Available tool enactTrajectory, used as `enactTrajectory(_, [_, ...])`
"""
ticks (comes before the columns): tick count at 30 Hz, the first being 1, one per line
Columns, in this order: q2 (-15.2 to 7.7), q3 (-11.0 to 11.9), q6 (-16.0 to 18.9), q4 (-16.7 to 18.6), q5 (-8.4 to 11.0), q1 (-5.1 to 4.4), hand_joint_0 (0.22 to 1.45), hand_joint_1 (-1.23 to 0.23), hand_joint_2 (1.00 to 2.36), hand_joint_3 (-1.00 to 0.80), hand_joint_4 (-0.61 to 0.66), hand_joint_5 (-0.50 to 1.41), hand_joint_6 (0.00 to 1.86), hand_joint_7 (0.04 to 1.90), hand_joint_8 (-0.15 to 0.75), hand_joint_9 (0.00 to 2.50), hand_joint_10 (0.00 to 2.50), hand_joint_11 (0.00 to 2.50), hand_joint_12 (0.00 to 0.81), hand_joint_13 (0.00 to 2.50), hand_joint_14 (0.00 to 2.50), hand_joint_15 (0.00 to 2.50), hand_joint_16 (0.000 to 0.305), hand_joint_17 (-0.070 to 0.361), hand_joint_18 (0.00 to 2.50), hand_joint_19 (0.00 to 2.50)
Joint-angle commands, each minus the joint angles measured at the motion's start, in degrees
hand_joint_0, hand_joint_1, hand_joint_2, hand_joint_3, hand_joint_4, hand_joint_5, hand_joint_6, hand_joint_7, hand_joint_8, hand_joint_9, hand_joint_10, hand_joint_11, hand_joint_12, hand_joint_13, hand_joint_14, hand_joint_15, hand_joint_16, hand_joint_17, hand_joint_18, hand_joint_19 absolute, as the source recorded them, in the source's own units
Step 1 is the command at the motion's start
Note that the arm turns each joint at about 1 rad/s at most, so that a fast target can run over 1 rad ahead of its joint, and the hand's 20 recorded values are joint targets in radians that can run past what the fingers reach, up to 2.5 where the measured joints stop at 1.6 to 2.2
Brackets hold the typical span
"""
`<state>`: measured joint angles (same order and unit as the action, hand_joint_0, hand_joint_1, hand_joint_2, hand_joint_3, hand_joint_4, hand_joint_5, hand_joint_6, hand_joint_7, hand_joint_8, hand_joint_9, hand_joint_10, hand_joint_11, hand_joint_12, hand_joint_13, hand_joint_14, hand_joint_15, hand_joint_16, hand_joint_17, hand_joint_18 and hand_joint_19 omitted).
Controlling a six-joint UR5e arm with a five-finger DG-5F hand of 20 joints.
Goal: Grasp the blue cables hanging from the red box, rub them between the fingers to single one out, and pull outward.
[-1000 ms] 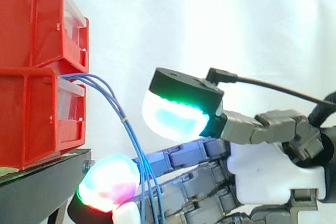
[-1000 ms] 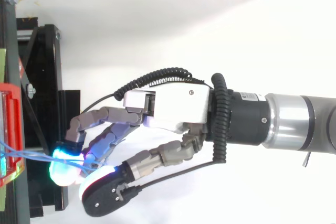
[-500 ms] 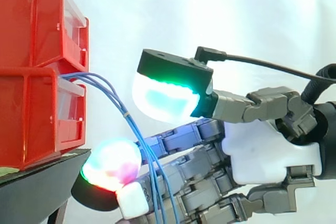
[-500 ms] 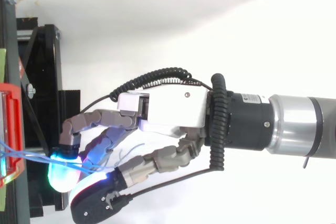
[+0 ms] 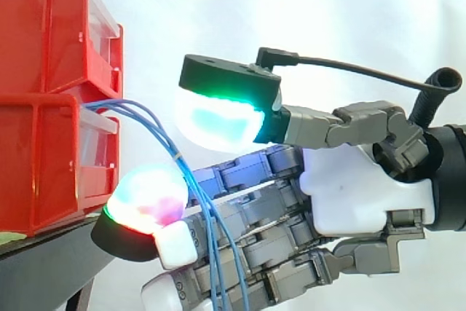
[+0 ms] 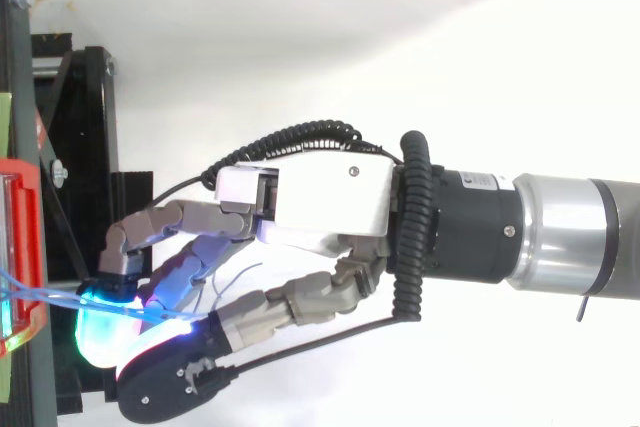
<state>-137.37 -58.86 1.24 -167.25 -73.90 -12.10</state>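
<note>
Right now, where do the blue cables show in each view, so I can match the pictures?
Side view: the blue cables leave the gap between the stacked red bins at left and arc down across the hand to the bottom edge.
Top view: thin lines at the left edge, running to the glowing fingertips.
Shared landmark: the red bins.
</note>
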Motion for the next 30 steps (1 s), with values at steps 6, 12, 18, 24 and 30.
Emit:
enactTrajectory(6, [0.79, -0.03, -0.27, -0.88, 0.07, 0.15, 0.62, -0.62, 1.01, -0.28, 0.18, -0.18, 0.80, 0.89, 0.254, 0.73, 0.01, 0.44, 0.310, 0.66, 0.02, 0.39, 0.037, 0.083, 0.53, 0.42])
enactTrajectory(12, [1.06, -0.03, -0.27, -1.94, 0.33, 0.23, 0.63, -0.64, 1.02, -0.20, 0.19, -0.20, 0.87, 0.85, 0.267, 0.70, 0.01, 0.49, 0.317, 0.66, 0.02, 0.41, 0.038, 0.085, 0.53, 0.43])
enactTrajectory(18, [1.23, -0.03, -0.01, -2.99, 0.33, 0.32, 0.62, -0.66, 1.01, -0.31, 0.22, -0.20, 0.90, 0.80, 0.269, 0.71, 0.01, 0.50, 0.319, 0.66, 0.02, 0.40, 0.038, 0.086, 0.53, 0.44])
enactTrajectory(24, [1.67, -0.03, -0.27, -4.05, 0.33, 0.76, 0.59, -0.62, 1.01, -0.42, 0.21, -0.19, 0.89, 0.79, 0.273, 0.75, 0.01, 0.49, 0.322, 0.68, 0.02, 0.41, 0.038, 0.086, 0.54, 0.43])
enactTrajectory(30, [1.58, -0.03, -0.36, -4.13, 0.33, 1.02, 0.58, -0.58, 1.00, -0.43, 0.23, -0.18, 0.83, 0.82, 0.272, 0.76, 0.01, 0.48, 0.323, 0.69, 0.02, 0.41, 0.038, 0.087, 0.55, 0.44])
